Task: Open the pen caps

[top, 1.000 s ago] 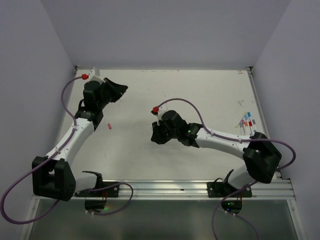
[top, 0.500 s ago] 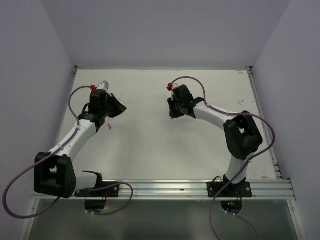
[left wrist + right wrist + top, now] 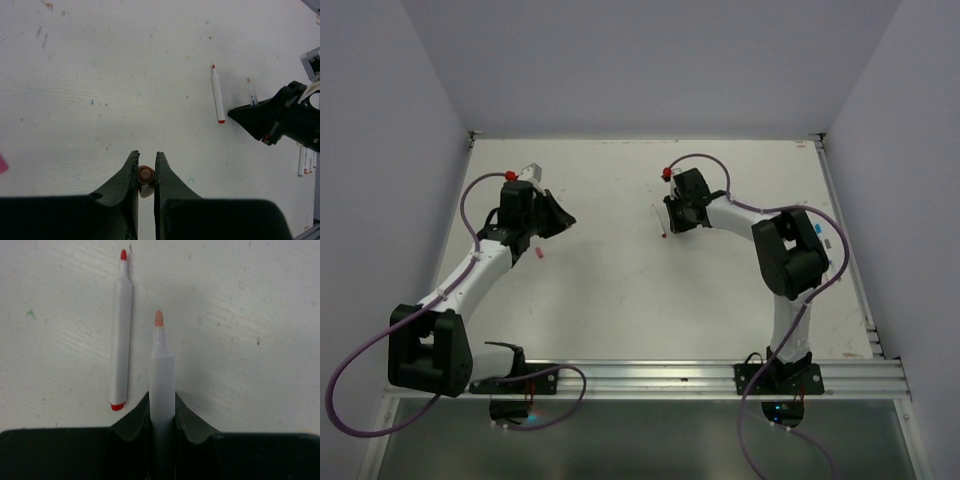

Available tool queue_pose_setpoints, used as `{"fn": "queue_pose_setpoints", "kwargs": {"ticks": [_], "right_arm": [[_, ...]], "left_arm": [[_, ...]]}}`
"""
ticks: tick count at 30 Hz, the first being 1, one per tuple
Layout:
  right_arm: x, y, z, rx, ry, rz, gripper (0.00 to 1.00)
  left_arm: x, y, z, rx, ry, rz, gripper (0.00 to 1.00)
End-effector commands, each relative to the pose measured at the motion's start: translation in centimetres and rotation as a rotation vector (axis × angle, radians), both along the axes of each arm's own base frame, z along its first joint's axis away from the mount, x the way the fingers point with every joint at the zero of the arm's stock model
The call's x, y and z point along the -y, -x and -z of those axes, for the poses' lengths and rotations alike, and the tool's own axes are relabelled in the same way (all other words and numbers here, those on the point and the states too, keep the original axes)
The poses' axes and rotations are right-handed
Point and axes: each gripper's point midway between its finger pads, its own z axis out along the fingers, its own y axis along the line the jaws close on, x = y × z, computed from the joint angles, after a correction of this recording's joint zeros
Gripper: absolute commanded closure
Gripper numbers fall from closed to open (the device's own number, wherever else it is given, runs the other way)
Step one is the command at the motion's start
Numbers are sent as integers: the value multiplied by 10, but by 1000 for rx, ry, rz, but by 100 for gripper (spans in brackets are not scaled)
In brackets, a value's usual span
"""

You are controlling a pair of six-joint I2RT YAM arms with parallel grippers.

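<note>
My left gripper (image 3: 146, 156) pinches a small orange plastic cap (image 3: 145, 174); my right gripper (image 3: 162, 399) clamps a thin white orange-tipped pen (image 3: 162, 362).

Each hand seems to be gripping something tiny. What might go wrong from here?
1. The left hand pinches the small orange cap between its narrow fingers. The cap might slip out and roll away across the table.
2. The right hand holds the orange-tipped pen uncapped, its tip bare, close beside the uncapped red pen. Setting it down carelessly could smear ink on the table or knock the red pen.
</note>
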Motion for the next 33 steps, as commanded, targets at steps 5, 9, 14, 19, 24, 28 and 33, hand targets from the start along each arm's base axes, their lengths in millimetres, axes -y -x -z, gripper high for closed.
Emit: {"fn": "queue_pose_setpoints", "kwargs": {"ticks": [5, 9, 14, 19, 24, 28, 33], "right_arm": [[-16, -29, 3, 12, -17, -16, 94], [-15, -32, 5, 22, -21, 16, 82], [-12, -30, 7, 17, -14, 27, 69], [-10, -26, 9, 13, -15, 41, 62], [-11, -26, 6, 14, -29, 47, 61], [-14, -29, -11, 46, -65, 65, 60], [-6, -29, -48, 99, -64, 102, 50]], "left_arm": [[8, -5, -4, 35, 12, 44, 100], [8, -3, -2, 26, 15, 48, 100], [7, 0, 1, 22, 10, 46, 100], [3, 1, 8, 7, -10, 30, 100], [-20, 6, 38, -133, -109, -76, 100], [-43, 7, 57, -221, -216, -162, 100], [-60, 15, 80, -315, -290, -239, 100]]}}
